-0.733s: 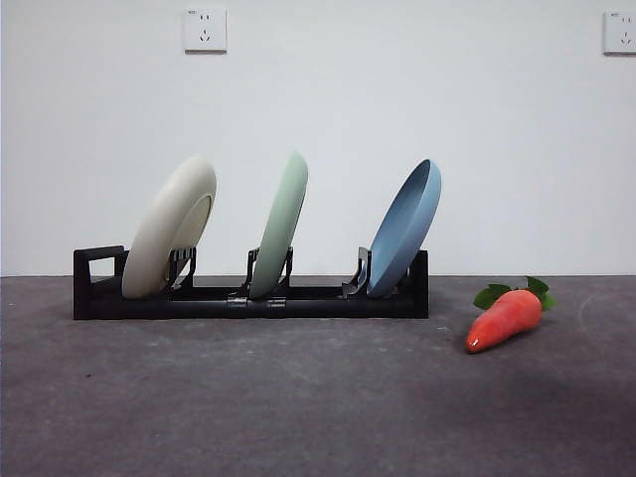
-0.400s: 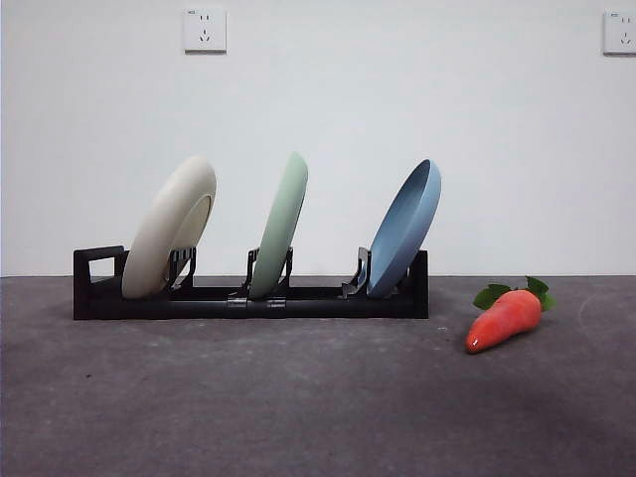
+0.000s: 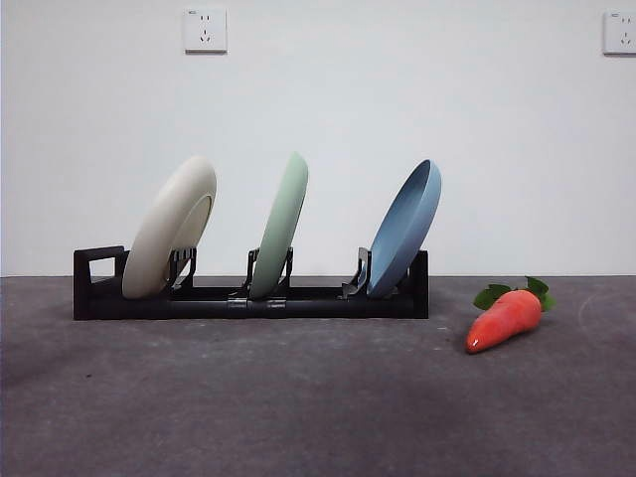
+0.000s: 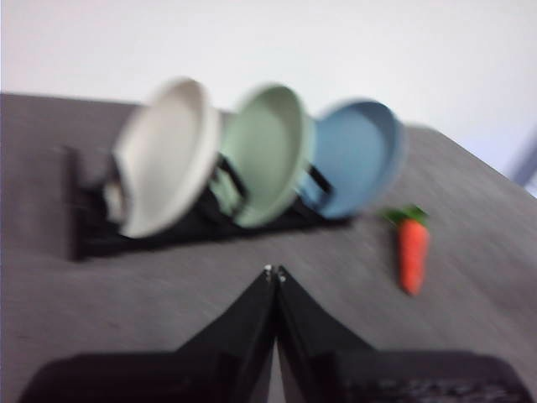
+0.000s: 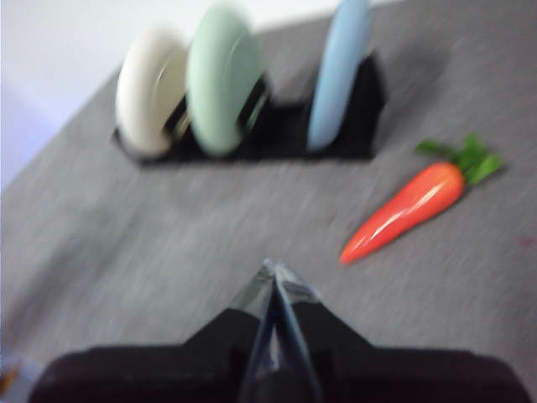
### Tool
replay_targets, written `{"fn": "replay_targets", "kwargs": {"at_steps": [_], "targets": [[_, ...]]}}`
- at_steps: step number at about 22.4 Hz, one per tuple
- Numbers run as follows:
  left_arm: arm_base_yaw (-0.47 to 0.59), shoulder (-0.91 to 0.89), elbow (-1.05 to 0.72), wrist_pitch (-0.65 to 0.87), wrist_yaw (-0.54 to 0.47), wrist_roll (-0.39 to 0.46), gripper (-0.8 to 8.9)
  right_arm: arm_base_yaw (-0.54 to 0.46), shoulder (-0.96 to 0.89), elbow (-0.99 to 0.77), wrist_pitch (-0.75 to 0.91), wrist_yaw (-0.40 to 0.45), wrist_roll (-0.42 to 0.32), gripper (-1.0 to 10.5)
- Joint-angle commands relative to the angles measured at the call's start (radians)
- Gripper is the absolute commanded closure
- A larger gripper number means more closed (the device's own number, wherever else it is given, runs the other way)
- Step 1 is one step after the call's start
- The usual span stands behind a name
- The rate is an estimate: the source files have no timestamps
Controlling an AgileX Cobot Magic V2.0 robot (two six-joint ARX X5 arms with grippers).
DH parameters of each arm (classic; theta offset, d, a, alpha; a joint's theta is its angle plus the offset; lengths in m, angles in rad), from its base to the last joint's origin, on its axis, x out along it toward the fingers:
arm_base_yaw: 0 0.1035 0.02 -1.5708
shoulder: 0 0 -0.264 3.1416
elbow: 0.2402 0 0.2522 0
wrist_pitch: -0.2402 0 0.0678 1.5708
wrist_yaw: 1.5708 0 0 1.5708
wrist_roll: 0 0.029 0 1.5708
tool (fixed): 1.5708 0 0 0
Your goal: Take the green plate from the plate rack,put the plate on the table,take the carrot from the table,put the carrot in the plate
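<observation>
Both my grippers, left gripper (image 4: 274,272) and right gripper (image 5: 273,273), jaws pressed closed, empty, well short of plate rack (image 3: 248,298); green plate (image 3: 281,227) upright in middle slot; open jaws first, pinch top rim, lift straight up clear of prongs, avoid neighbours

Plain white wall (image 3: 397,119) with two white power sockets (image 3: 205,30), evenly lit.

Both wrist views motion-blurred; plate rack (image 4: 151,239) prongs indistinct; neither arm visible in front view.
</observation>
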Motion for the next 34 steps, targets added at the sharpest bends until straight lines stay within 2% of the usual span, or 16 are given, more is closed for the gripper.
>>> {"fn": "replay_targets", "kwargs": {"at_steps": [1,4,7,10,11,12,14,15,22,27,31,34], "targets": [[0.002,0.060,0.061,-0.066,0.097,0.096,8.21,0.003,0.084,0.101,-0.137,-0.035,-0.133,9.6],[0.002,0.115,0.124,-0.151,0.157,0.155,8.21,0.003,0.153,0.181,-0.267,-0.057,-0.204,9.6],[0.002,0.154,0.170,-0.223,0.171,0.203,8.21,0.003,0.193,0.222,-0.354,-0.055,-0.252,9.6],[0.002,0.173,0.185,-0.244,0.169,0.209,8.10,0.003,0.210,0.227,-0.380,-0.052,-0.257,9.4],[0.002,0.175,0.185,-0.245,0.167,0.204,7.64,0.003,0.210,0.227,-0.379,-0.048,-0.255,9.0],[0.002,0.175,0.185,-0.248,0.167,0.196,6.42,0.002,0.210,0.227,-0.378,-0.047,-0.254,7.7],[0.002,0.176,0.185,-0.253,0.157,0.170,2.95,0.002,0.210,0.227,-0.378,-0.043,-0.229,3.8],[0.002,0.176,0.185,-0.256,0.145,0.171,2.71,0.002,0.210,0.227,-0.378,-0.040,-0.214,2.8],[0.002,0.194,0.187,-0.248,0.140,0.171,2.71,0.002,0.210,0.227,-0.379,-0.024,-0.210,2.9],[-0.008,0.302,0.259,-0.168,0.142,0.170,2.71,0.002,0.210,0.227,-0.379,-0.024,-0.210,2.9],[-0.092,0.473,0.379,-0.071,0.132,0.151,2.73,0.002,0.210,0.227,-0.379,-0.024,-0.210,2.9],[-0.208,0.633,0.481,0.013,0.012,0.152,2.74,0.002,0.210,0.227,-0.379,-0.022,-0.210,2.9]]}}
